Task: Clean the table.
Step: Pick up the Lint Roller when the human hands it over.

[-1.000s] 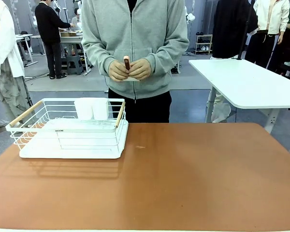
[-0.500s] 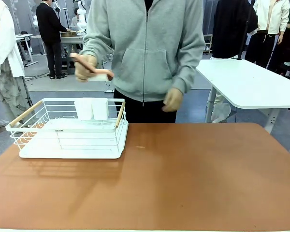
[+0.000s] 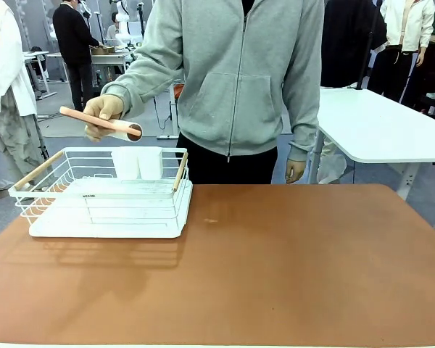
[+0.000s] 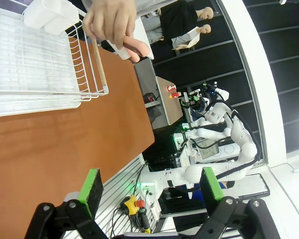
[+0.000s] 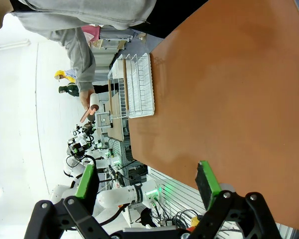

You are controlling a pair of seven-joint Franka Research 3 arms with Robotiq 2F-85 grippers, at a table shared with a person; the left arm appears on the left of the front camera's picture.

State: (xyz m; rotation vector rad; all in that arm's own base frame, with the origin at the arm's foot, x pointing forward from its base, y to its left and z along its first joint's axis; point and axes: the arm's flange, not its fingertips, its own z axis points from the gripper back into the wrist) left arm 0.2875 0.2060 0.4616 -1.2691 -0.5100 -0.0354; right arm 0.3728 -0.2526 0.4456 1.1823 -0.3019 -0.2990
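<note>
At far left the white wire rack (image 3: pixel 105 217) sits on the table (image 3: pixel 275 268), w/ two white containers (image 3: pixel 138 163) at its back edge. Above it the person's hand (image 3: pixel 101 109) now holds a pink-handled tool (image 3: pixel 94 120) out over the rack. A sec ago we saw both hands clasping it at chest height in the middle, so it has swung over to that side, & the other hand (image 3: pixel 296 170) has dropped by the far table edge. We can't tell what kind of tool it is. Just right of the rack a small speck (image 3: pixel 212 220) lies on the reddish-brown top, and the rest looks bare. We judge the tool is being brought in for the job, so cleaning proper hasn't begun. Our left gripper (image 4: pixel 152 186) has its jaws wide apart w/ nothing btwn them, rack & table ahead of it. Our right gripper (image 5: pixel 145 184) is likewise spread & empty.
</note>
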